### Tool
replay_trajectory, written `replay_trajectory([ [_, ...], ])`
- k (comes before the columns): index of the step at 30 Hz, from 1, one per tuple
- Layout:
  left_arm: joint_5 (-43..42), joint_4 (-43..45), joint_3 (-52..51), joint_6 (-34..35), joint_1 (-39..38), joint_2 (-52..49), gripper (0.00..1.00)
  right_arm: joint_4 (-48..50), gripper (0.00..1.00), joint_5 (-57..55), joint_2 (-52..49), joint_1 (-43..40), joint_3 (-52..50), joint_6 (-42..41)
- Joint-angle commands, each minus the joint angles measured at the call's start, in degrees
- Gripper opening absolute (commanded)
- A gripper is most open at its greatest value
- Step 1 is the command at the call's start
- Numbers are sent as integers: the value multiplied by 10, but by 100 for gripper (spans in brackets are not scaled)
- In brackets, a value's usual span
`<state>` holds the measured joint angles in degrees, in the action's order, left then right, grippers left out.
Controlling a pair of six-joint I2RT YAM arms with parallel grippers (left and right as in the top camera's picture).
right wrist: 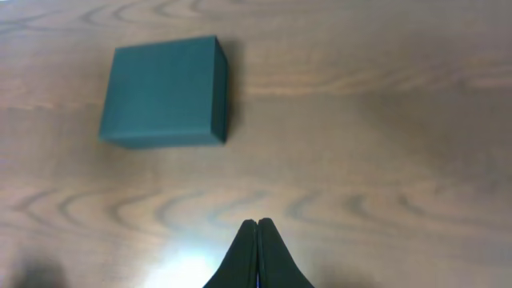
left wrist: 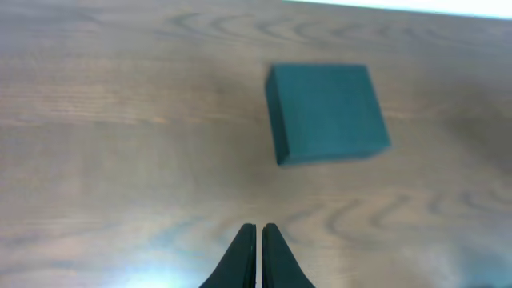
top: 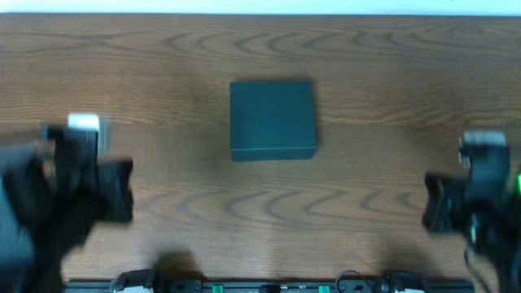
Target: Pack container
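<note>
Brown wood grain covers the bench, and a pale strip is seen along its far edge in the overhead view. The container is set on the bench near the middle, a little toward the far side. It is closed, with its dark teal top facing up, and its sides are lined up roughly square with the bench edges.

The left hand is clenched on nothing. In the left wrist view its two dark fingers are pressed together, with only a thin slit between them. It is pointed over bare wood. The container is seen ahead of it and off to its right, well apart from the fingertips.

The right hand is likewise clenched and empty, its fingers closed tip to tip in the right wrist view. The container is seen ahead of it and off to its left, well apart.

From overhead, both arms are shown as blurred black shapes at the near corners of the bench. The left arm is placed at the left edge and the right arm at the right edge. The container is found between them and farther back. A white part is visible on top of each arm. A dark rail with small green marks is seen along the near edge.
</note>
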<state>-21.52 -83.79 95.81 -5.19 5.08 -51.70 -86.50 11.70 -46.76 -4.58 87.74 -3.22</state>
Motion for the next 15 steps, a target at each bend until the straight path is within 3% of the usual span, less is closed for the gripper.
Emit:
replay_trajectory([
  [1, -22, -44, 0, -30, 0, 76, 9, -32, 4, -10, 76, 2, -1, 3],
  [2, -17, -52, -5, -37, 0, 104, 19, -35, 12, -10, 106, 2, -6, 3],
  [3, -3, -51, -15, -36, 0, 133, 33, -30, 29, -10, 135, 2, -15, 4],
  [5, 39, -32, -54, -13, 0, 191, 43, 5, 46, -13, 189, 1, -45, 23],
  [6, 57, -16, -77, 5, 0, 215, 46, 34, 62, -14, 214, 1, -68, 25],
  [7, 70, 8, -108, 20, 0, 239, 54, 68, 89, -14, 235, 2, -95, 25],
  [8, 76, 38, -143, 31, 0, 260, 69, 103, 99, -13, 252, 2, -126, 30],
  [10, 76, 99, -205, 48, 0, 288, 95, 163, 99, -8, 274, 2, -185, 45],
  [15, 76, 269, -365, 67, 0, 301, 95, 321, 99, 28, 276, 2, -343, 46],
])
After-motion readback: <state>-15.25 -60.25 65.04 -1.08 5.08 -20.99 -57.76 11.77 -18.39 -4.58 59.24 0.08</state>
